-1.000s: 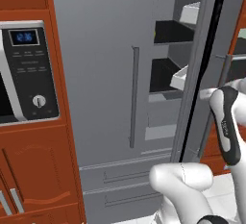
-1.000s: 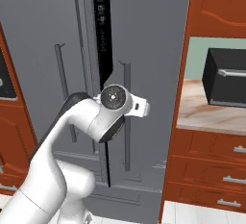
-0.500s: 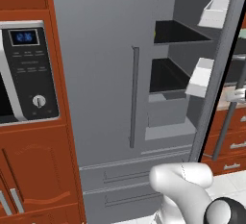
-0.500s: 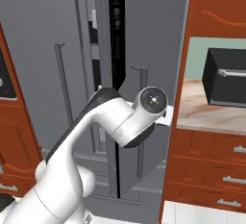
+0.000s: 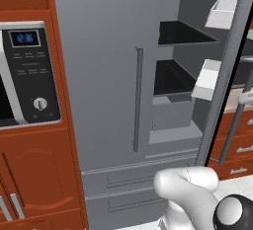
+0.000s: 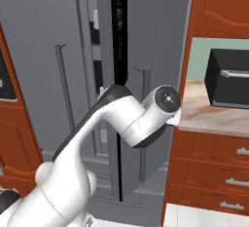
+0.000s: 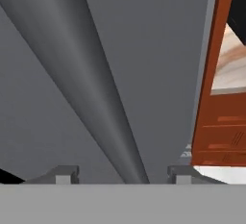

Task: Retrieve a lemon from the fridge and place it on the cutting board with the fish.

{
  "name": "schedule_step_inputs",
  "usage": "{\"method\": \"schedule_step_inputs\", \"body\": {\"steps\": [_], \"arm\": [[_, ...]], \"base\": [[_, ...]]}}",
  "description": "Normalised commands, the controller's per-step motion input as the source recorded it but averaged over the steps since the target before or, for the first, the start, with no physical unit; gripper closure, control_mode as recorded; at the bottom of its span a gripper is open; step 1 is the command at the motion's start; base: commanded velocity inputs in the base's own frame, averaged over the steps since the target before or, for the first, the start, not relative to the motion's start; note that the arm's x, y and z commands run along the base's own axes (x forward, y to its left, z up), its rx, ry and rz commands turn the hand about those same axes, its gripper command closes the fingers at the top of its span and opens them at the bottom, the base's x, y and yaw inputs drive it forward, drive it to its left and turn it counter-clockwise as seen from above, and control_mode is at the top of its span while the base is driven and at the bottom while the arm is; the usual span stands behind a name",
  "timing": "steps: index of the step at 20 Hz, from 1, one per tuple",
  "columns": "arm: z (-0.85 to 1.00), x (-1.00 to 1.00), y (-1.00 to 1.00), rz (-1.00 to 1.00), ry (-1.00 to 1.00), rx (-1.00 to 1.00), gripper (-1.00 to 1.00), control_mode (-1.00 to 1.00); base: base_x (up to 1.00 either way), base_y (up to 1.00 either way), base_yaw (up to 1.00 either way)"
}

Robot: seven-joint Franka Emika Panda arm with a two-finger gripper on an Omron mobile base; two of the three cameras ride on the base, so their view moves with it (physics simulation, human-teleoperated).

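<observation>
1. The fridge point(image 5: 104, 76) is standing with its right door point(image 5: 225, 100) swung open; black shelves point(image 5: 185, 35) and white door bins point(image 5: 222, 13) are showing, their contents too dim to make out.
2. The gripper point(image 7: 115, 174) is sitting with jaws apart astride the door's bar handle point(image 7: 96, 88), gripping nothing; its fingertips point(image 7: 65, 174) are being cut off by the frame edge.

Even flat rendered light, soft shading, sharp, no glare.
</observation>
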Motion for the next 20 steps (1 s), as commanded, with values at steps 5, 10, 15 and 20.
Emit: {"method": "schedule_step_inputs", "body": {"steps": [5,10,15,20], "arm": [[0.17,-0.41,0.12,-0.08,0.0,-0.07,-1.0,-1.0],[0.3,-0.69,0.35,-0.17,0.0,-0.27,-1.0,-1.0],[0.24,-0.54,0.64,-0.17,0.0,-0.43,-1.0,-1.0],[0.12,-0.02,0.71,-0.26,0.12,-0.51,-1.0,-1.0]], "base": [[0.0,0.0,0.0],[0.0,0.0,0.0],[0.0,0.0,0.0],[0.0,0.0,0.0]]}}
